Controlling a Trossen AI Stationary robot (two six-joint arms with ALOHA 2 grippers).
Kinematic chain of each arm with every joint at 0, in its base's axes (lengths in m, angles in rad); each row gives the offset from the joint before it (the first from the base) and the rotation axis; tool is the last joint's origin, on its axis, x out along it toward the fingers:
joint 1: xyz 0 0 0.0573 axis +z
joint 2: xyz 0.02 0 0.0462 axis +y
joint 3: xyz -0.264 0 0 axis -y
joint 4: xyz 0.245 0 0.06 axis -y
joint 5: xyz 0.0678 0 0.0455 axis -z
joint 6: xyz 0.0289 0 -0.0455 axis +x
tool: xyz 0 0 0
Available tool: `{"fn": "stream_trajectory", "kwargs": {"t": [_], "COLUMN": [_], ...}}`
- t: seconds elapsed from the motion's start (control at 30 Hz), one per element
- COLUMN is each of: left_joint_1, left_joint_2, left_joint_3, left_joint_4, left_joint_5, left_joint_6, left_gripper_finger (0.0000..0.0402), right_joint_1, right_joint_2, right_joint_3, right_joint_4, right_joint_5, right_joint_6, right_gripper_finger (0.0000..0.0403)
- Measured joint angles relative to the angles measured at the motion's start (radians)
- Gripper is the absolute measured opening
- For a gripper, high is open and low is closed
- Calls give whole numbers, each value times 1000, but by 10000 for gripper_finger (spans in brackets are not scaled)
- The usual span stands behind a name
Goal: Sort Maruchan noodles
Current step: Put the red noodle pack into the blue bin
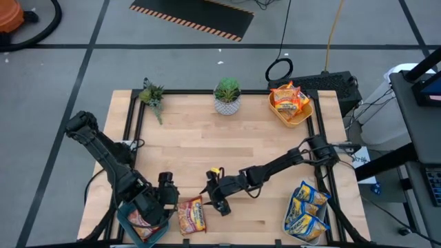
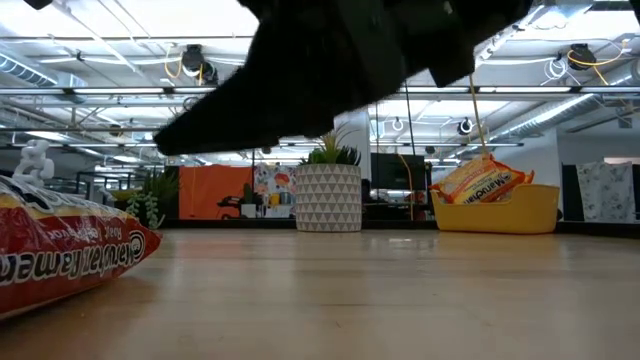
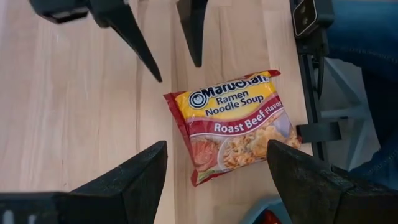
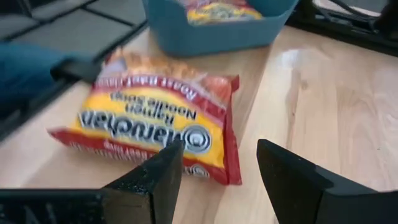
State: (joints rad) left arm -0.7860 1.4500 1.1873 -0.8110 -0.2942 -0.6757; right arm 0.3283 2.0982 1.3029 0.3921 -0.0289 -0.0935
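One red Maruchan Roast Beef packet (image 1: 191, 215) lies flat on the table near its near edge, beside a teal bin (image 1: 141, 224) that holds another red packet. In the left wrist view the packet (image 3: 233, 127) lies ahead of my left gripper (image 3: 216, 146), which is open above it. My right gripper (image 1: 219, 203) is also open and hovers just right of the packet (image 4: 149, 118); its own view shows the gap (image 4: 221, 144) free. Orange packets fill the yellow bin (image 1: 289, 103). Blue-and-yellow packets sit in the pale bin (image 1: 306, 210).
A potted plant (image 1: 227, 96) and a leafy sprig (image 1: 151, 95) stand along the far edge. The yellow bin (image 2: 495, 205) is at the far right corner. A black frame edges the table. Bare wood lies across the table's middle.
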Motion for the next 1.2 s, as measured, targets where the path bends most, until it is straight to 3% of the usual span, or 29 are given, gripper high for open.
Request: {"fn": "stream_trajectory", "kwargs": {"t": [0.43,0.67,0.93,1.07,1.2], "left_joint_1": [0,0,0,0,0], "left_joint_2": [0,0,0,1,1], "left_joint_3": [0,-1,-1,-1,-1], "left_joint_4": [1,1,1,1,1], "left_joint_5": [-22,-30,-31,-31,-31], "left_joint_6": [-51,-50,-49,-48,-48], "left_gripper_finger": [278,278,278,278,278], "right_joint_1": [-35,-47,-48,-48,-54], "right_joint_2": [133,186,222,222,222], "right_joint_3": [1,1,2,2,1], "right_joint_4": [99,185,278,279,273], "right_joint_5": [-4,-87,-107,-124,-141], "right_joint_6": [-57,-56,-50,-61,-65], "right_gripper_finger": [199,199,197,171,110]}}
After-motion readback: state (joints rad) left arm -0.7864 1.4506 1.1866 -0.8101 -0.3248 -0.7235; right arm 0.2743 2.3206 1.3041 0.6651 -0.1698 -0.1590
